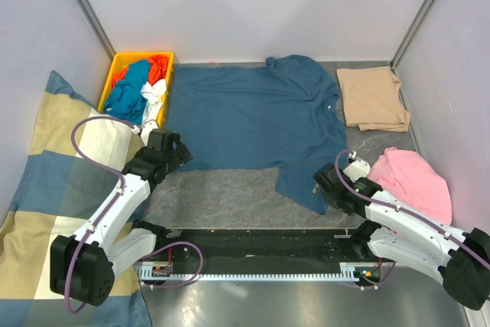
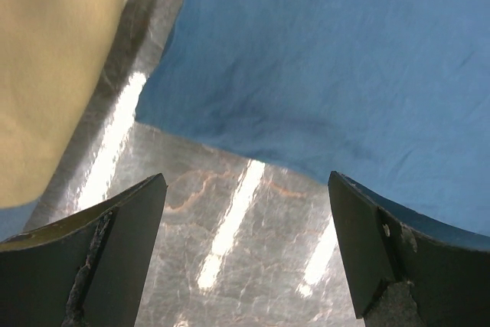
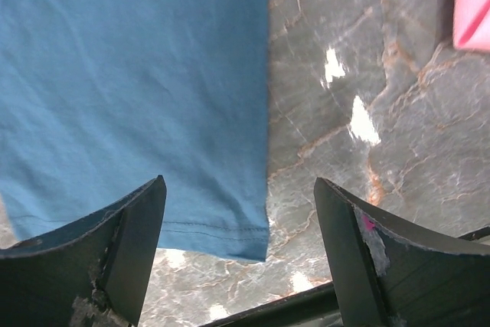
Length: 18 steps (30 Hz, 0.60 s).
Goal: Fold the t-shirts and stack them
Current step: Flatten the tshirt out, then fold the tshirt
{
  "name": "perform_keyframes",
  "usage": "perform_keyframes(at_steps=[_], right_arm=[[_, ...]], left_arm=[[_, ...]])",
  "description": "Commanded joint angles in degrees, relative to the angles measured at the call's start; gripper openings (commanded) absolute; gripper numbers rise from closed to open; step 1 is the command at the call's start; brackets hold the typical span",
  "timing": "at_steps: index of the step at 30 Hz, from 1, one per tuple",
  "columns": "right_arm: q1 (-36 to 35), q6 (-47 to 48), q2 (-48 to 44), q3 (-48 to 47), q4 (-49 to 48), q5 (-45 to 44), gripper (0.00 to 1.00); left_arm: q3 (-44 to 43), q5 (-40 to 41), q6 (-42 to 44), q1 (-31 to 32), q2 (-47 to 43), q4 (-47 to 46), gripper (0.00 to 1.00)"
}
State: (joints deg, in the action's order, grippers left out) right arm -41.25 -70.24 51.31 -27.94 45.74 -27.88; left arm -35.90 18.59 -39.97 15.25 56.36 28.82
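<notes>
Fingers [image 3: 122,243] of the right gripper [image 1: 323,184] gape empty over the near sleeve hem of the teal t-shirt [image 1: 253,116], spread flat mid-frame, long axis left-right; the left gripper [image 1: 174,149], also spread and empty, hovers at its lower-left corner. Folded tan t-shirt [image 1: 374,97] lies upper right.

Left arm [image 1: 115,208]: white moulded link shells, black joint housings, black drum-shaped base motor. Thin purple cable [image 1: 73,137] loops out beside it. Right arm [image 1: 409,227]: same white-and-black build, own purple cable [image 1: 338,168].

Left fingers [image 2: 115,254]: matte black wedges, pale scuffs along inner edges, small round screw hole [image 2: 385,230] in right one.

Right fingers [image 3: 115,250]: same black wedges, chipped whitish patches, pink speck [image 3: 367,223] on right one.
</notes>
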Motion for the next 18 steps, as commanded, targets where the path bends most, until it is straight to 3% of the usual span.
perform_keyframes(at_steps=[1, 11, 17, 18], right_arm=[[-2.1, -5.1, 1.2, 2.0, -1.6, -0.2, 0.86], [-8.0, -11.1, 4.4, 2.5, -1.7, -0.7, 0.82], [-11.0, -12.7, 6.8, 2.7, -2.6, -0.3, 0.68], [-11.3, -12.7, 7.1, 2.5, -2.6, -0.4, 0.61]], left_arm=[[-3.4, 0.1, 2.8, -2.2, 2.2, -3.4, 0.94], [-3.5, -4.7, 3.5, -4.6, 6.5, -6.5, 0.94], [-3.0, -4.4, 3.4, -4.9, 6.4, -6.4, 0.93], [-2.9, -4.4, 3.2, -5.0, 6.2, -6.4, 0.93]])
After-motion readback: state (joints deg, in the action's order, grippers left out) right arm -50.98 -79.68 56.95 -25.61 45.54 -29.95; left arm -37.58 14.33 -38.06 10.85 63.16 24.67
